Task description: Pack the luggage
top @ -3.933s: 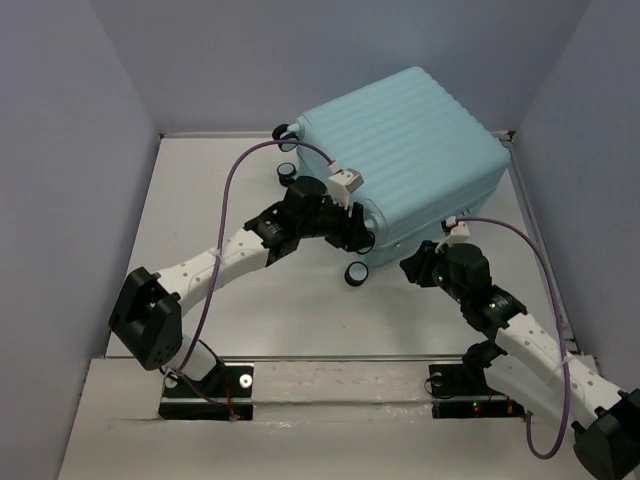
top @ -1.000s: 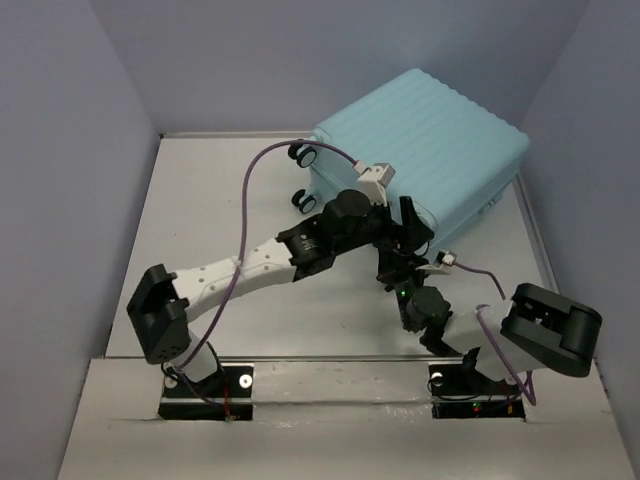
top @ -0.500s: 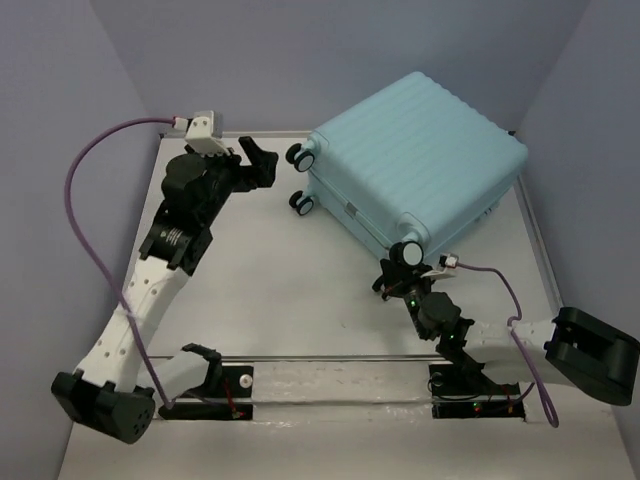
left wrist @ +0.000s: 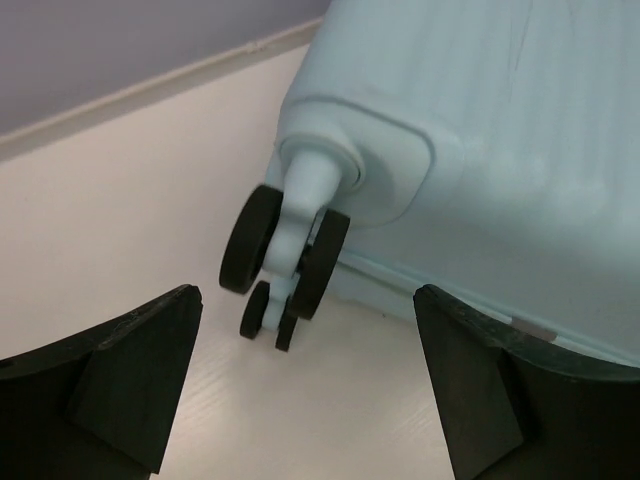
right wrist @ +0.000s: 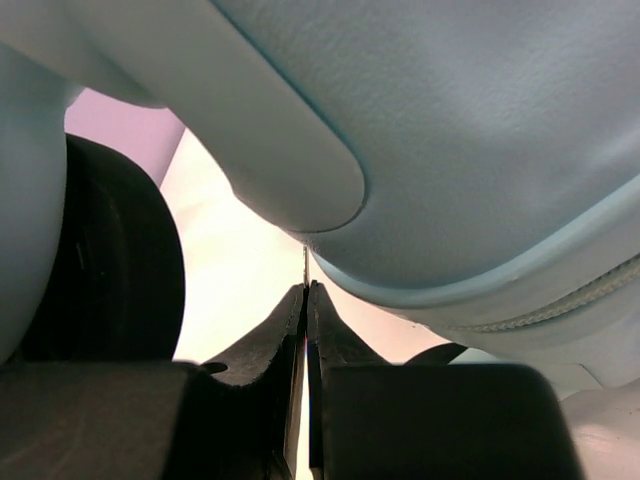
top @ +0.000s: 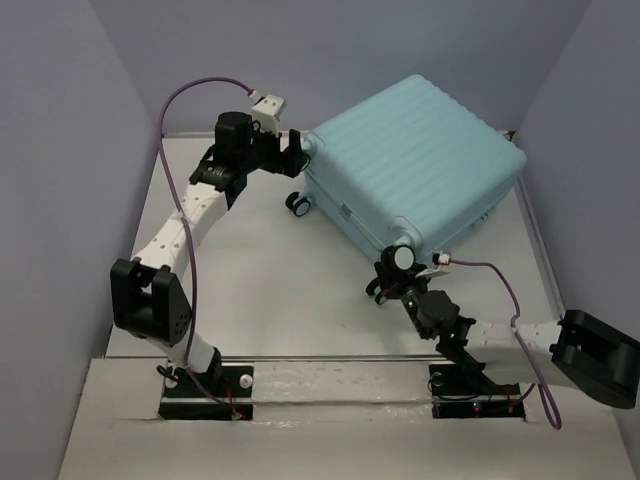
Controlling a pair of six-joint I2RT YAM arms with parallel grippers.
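Luggage: pale aqua ribbed hard-shell luggage (top: 415, 150), shut, lying on its broad side at the far right of the table and turned at an angle, with its wheeled end facing left and near.
Table: white table (top: 260, 290) between lilac walls (top: 60, 130).
Wheels: one black spinner wheel (top: 297, 204) shows on the case's left edge, and a second wheel (top: 403, 258) sits at its near corner.
Left arm: stretched from the near-left base to the far side – the left gripper (top: 290, 150) is right at the far-left corner of the case.
Left fingers: spread wide apart. In the left wrist view the two dark fingers (left wrist: 120, 390) frame a twin corner wheel (left wrist: 285, 255) on its pale stem, and neither pad touches it.
Right arm: lying low along the near right, with the right gripper (top: 385, 282) just beside the near corner wheel.
Right fingers: pressed together. In the right wrist view the tips (right wrist: 290, 315) meet in a thin seam under the curved shell, a black wheel (right wrist: 110, 250) close on their left – whether anything thin is pinched between them cannot be told.
Cables: a purple cable (top: 190, 90) loops above the left arm, and another cable (top: 500, 280) runs beside the right.
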